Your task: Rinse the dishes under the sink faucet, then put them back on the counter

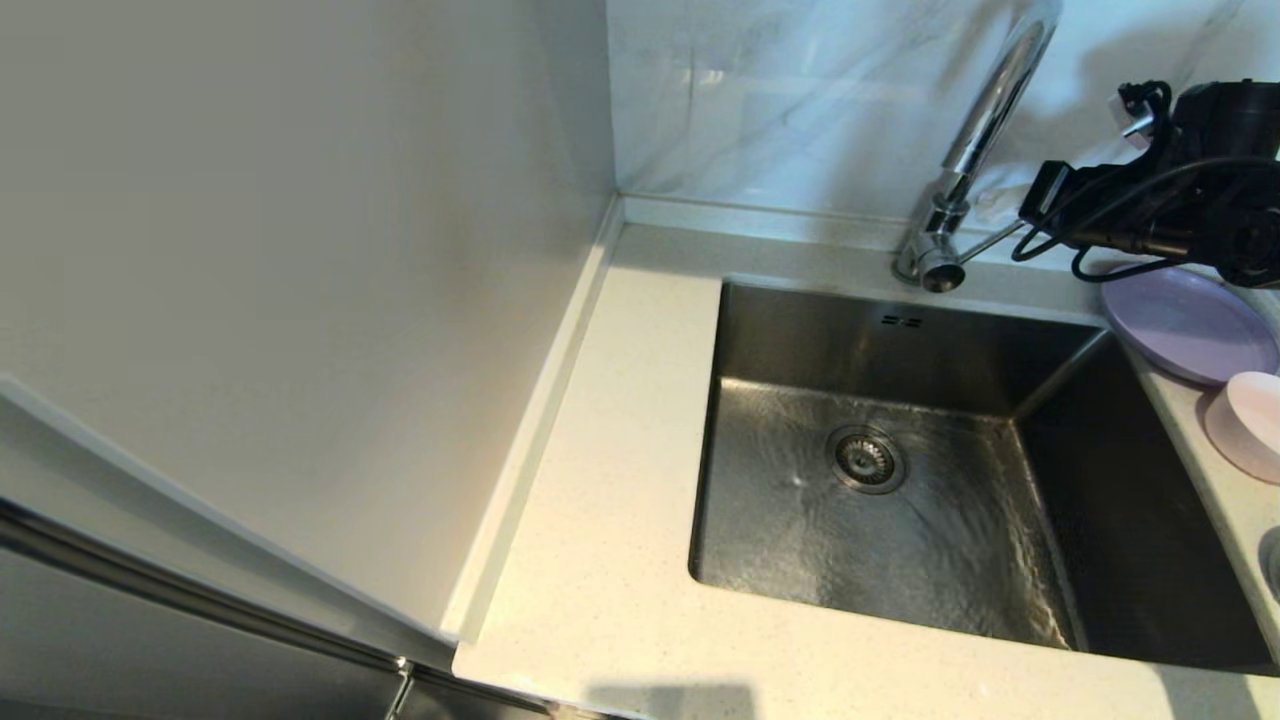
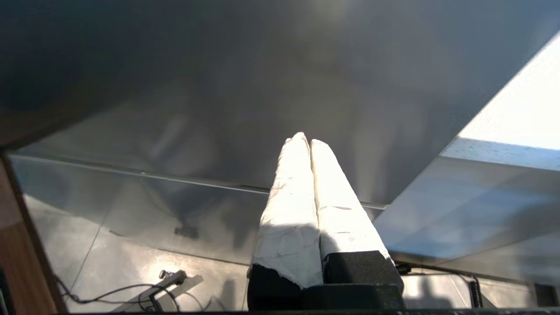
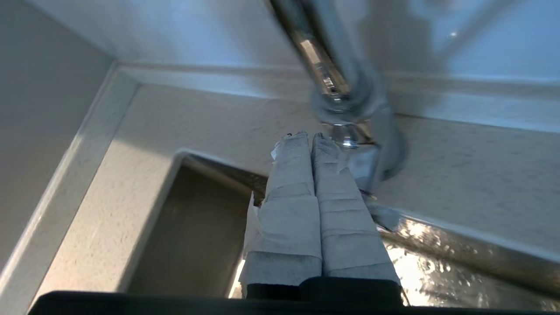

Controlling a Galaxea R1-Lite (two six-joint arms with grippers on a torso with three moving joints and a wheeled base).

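We see the lavender plate and pink bowl on the bench right of the basin, probably light, stiff and slick, best pinched at the rim, while our right gripper, jaws shut and empty, draws away from the faucet.

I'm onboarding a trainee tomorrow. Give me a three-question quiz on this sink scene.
1. True or false: the purple plate lies inside the basin.
2. Where is the right gripper? A) by the faucet base B) over the drain C) on the pink bowl
3. Fill in: both grippers' fingers are ____, holding nothing.

Key: 1 false, it sits on the counter beside the bowl. 2 A. 3 shut; the left gripper is parked away from the sink.
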